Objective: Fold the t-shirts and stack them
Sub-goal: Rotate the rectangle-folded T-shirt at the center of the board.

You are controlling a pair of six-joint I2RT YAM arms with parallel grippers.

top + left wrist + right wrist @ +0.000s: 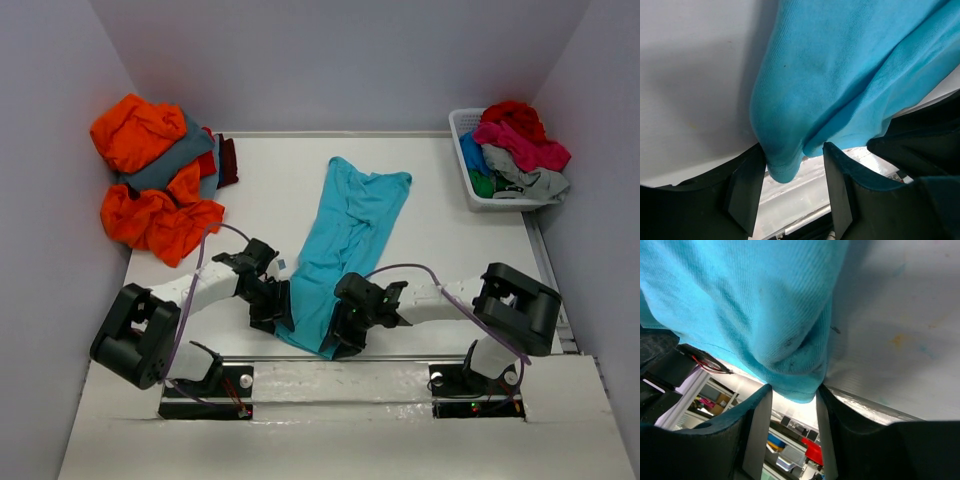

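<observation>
Where the shirt ends at 6 o'clock on the table, both grippers meet its near hem.

Right gripper: closing on a bunched hem corner. Cloth fills the gap and presses against both fingers.

Left gripper: the fingers straddle a hanging hem fold. One finger touches the cloth; a sliver of light shows beside the other. This fold is not yet clamped.

In the top view the grippers sit side by side, left at the hem's 9 o'clock end, right at its 3 o'clock end.

Shirt: turquoise, narrow and creased, lying lengthwise at table centre from 6 o'clock toward 12 o'clock, far end flat.

Pile: orange, slate grey and maroon cloth at 10 o'clock, well apart from the shirt.

Basket: white, at 2 o'clock, holding a heap of red, pink, grey, green and blue cloth.
</observation>
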